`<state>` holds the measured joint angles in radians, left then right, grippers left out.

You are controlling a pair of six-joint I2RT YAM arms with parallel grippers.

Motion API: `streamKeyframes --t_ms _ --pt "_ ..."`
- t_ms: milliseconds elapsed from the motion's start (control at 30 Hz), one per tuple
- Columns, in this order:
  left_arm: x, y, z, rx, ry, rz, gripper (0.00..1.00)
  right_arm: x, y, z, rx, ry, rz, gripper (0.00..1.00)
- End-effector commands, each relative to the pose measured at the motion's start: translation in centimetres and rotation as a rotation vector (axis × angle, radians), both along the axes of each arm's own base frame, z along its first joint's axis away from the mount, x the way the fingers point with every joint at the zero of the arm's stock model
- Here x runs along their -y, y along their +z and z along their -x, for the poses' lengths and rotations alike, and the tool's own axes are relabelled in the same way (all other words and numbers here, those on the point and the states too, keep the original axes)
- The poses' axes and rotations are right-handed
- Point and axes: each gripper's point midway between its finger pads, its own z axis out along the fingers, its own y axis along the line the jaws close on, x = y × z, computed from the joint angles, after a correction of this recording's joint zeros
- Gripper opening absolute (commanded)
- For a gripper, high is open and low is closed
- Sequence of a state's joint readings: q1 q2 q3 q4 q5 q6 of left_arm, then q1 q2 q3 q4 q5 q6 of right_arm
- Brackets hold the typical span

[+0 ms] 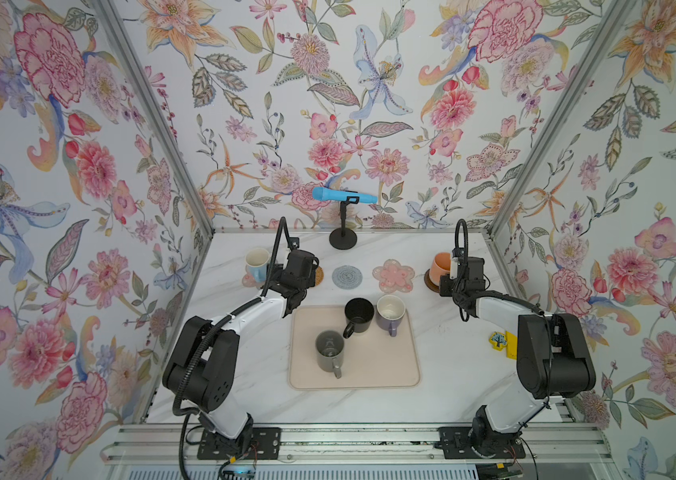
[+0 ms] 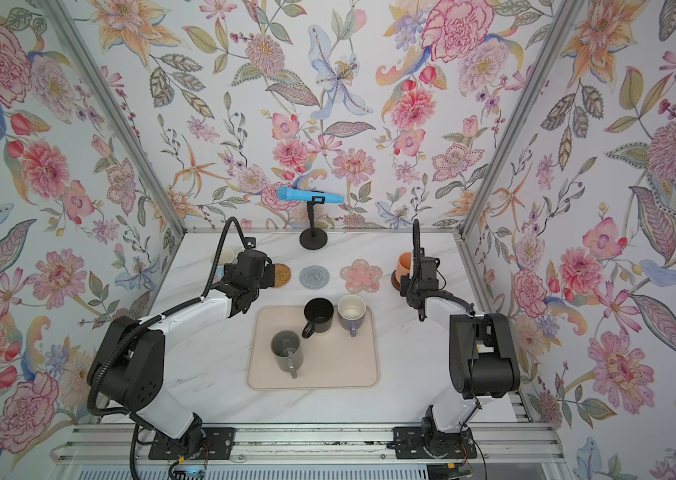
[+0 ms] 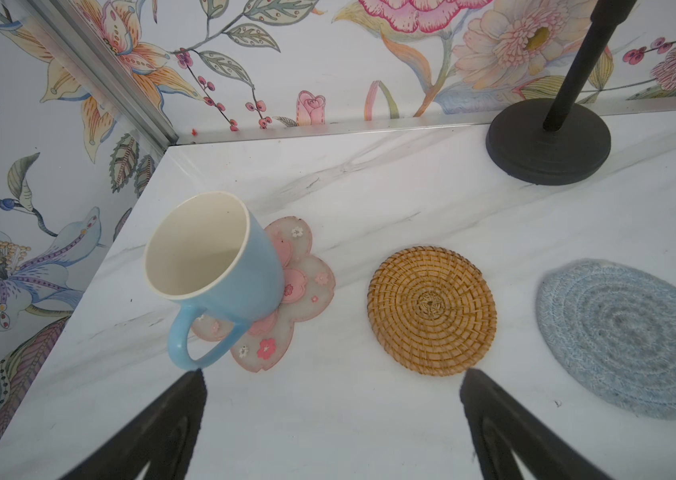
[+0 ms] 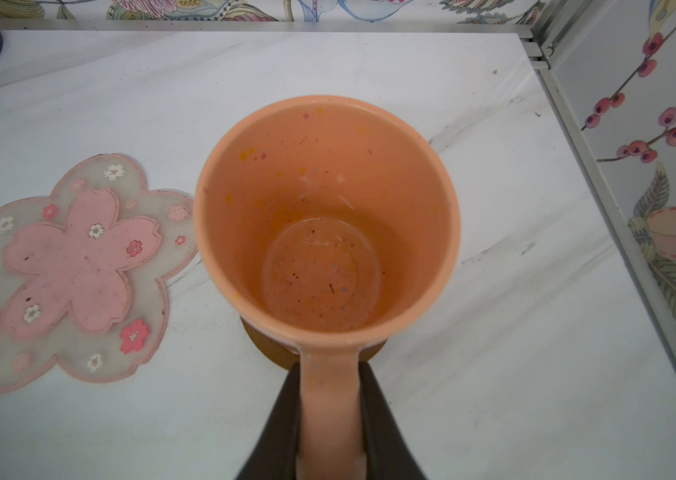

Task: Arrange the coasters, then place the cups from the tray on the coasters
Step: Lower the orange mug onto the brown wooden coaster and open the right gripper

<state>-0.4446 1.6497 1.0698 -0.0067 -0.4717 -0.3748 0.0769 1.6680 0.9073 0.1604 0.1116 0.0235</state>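
Observation:
A light blue cup point(image 3: 220, 257) stands on a pink flower coaster point(image 3: 307, 278) at the far left. Beside it lie a rattan coaster point(image 3: 431, 309), a grey-blue coaster point(image 1: 347, 276) and another pink flower coaster point(image 1: 393, 275), all bare. My left gripper point(image 3: 334, 374) is open just in front of the blue cup's handle, holding nothing. My right gripper point(image 4: 330, 374) is shut on the handle of the orange cup point(image 4: 328, 216), which sits over the dark brown coaster point(image 4: 269, 349). The tray point(image 1: 382, 365) holds black point(image 1: 359, 316), purple point(image 1: 391, 311) and grey point(image 1: 330, 351) cups.
A black round stand base point(image 1: 343, 240) carrying a blue microphone point(image 1: 342, 195) stands at the back centre, behind the coaster row. A small yellow object point(image 1: 502, 340) lies by the right arm. Floral walls close off the table at the left, right and back.

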Motion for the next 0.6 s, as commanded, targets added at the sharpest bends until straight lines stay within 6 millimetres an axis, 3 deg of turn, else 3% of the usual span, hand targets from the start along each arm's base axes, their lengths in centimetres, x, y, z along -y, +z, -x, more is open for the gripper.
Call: streamKeyframes --t_ms 0,100,333,567 --pt "0.8 0.5 -0.6 0.004 -0.011 0.017 0.99 0.1 0.8 0.2 0.018 -0.013 -0.011 0.0" --pt "0.8 0.4 -0.6 0.003 -0.011 0.02 0.99 0.2 0.3 0.5 -0.001 -0.025 -0.008 0.01" --pt "0.6 0.3 -0.5 -0.001 -0.008 0.011 0.99 -0.2 -0.2 1.1 -0.028 -0.032 0.036 0.17" --pt "0.5 0.3 -0.4 -0.002 -0.007 0.011 0.99 0.2 -0.4 1.3 -0.042 -0.044 0.061 0.2"
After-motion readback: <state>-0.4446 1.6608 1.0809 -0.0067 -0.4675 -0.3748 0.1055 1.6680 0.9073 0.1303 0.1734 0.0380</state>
